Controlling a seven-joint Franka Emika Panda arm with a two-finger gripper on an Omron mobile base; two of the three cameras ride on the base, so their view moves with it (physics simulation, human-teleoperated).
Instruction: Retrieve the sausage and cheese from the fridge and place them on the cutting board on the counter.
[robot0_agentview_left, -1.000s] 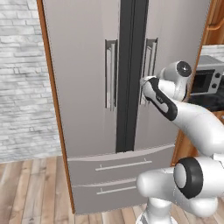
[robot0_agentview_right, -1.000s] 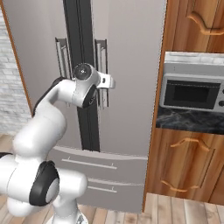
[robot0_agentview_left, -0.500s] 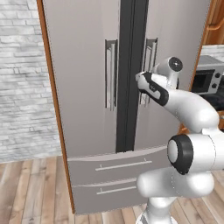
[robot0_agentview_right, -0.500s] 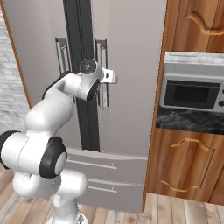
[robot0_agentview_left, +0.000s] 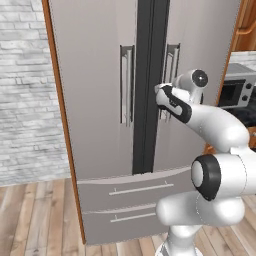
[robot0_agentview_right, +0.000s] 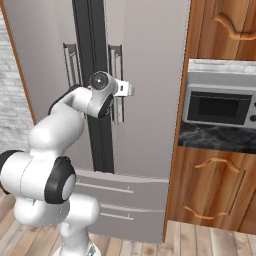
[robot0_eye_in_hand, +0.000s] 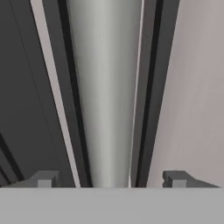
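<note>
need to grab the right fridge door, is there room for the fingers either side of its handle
Yes. In the hand view the right door handle runs up between the two fingertips, with a dark gap on each side of the bar. The gripper stands open around it. The room is about equal on both sides. Toward the centre seam, the left door handle is near; the bare door panel lies on the other side.

The fridge is standing shut, its two doors meeting at a dark centre strip, with two drawers below. The arm is reaching up from the lower left, and the gripper is sitting right at the right door's handle (whether the fingers are touching it cannot be told). To the right, a microwave is resting on the counter, above wooden cabinets.
</note>
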